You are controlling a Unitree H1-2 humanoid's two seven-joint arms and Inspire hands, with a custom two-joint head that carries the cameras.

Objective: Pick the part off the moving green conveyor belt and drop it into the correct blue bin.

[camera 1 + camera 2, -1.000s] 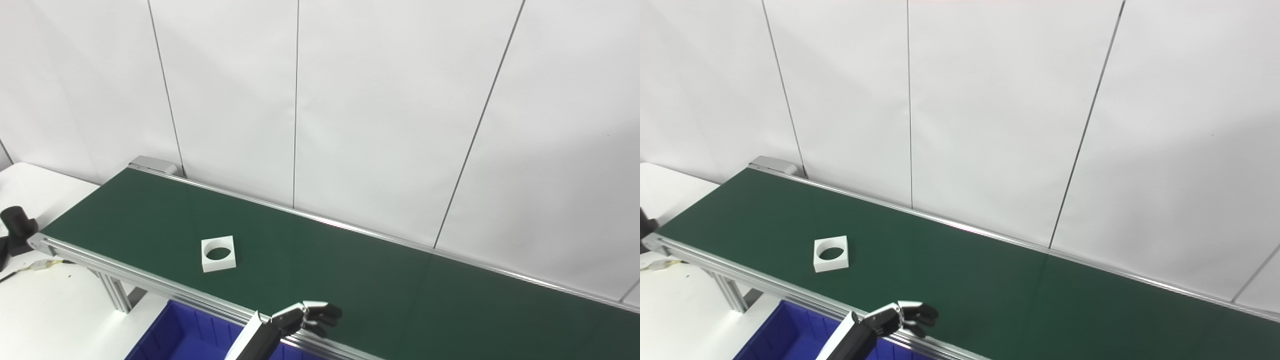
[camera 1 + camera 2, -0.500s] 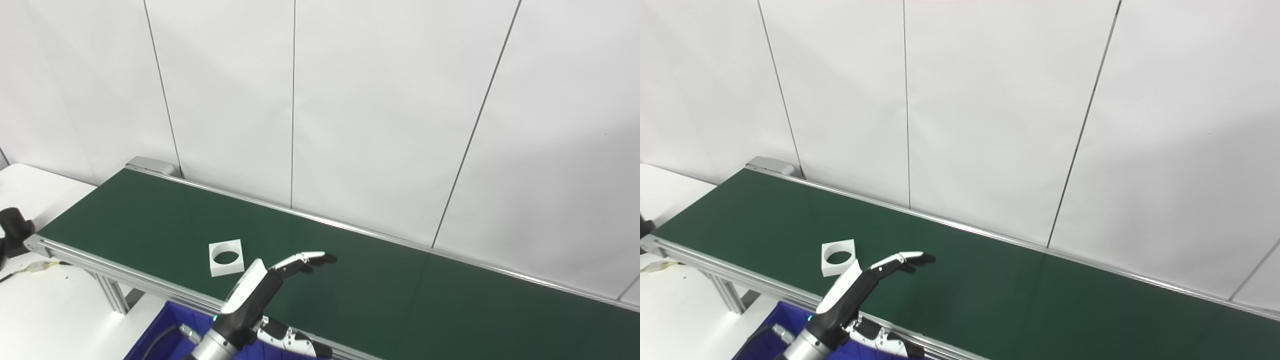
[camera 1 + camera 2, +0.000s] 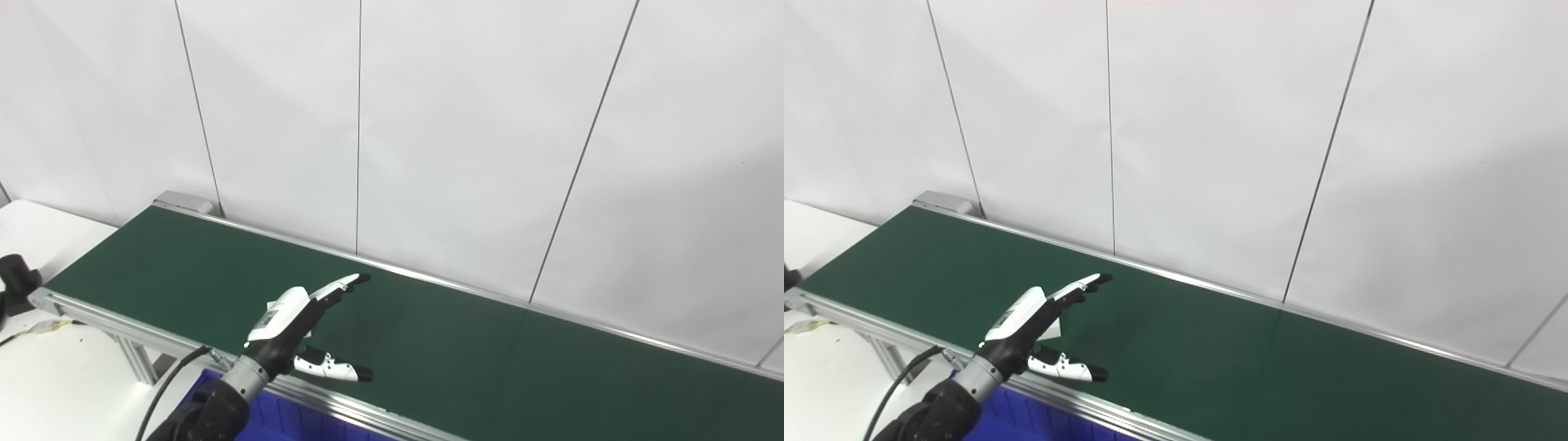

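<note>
Left eye view: your left robot hand (image 3: 288, 318) is over the green belt (image 3: 465, 343).
Fingers: spread apart, holding nothing.
Part (image 3: 1053, 331): on the belt, mostly hidden behind this robot hand.

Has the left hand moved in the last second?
Yes. The left hand moved from the belt's near rail to over the green belt.

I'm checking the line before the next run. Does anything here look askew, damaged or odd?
Nothing stands out. The green conveyor belt looks flat and clean between its rails. The left hand is open over it, hiding most of the white part, so its lie cannot be judged. A corner of the blue bin shows below the rail.
</note>
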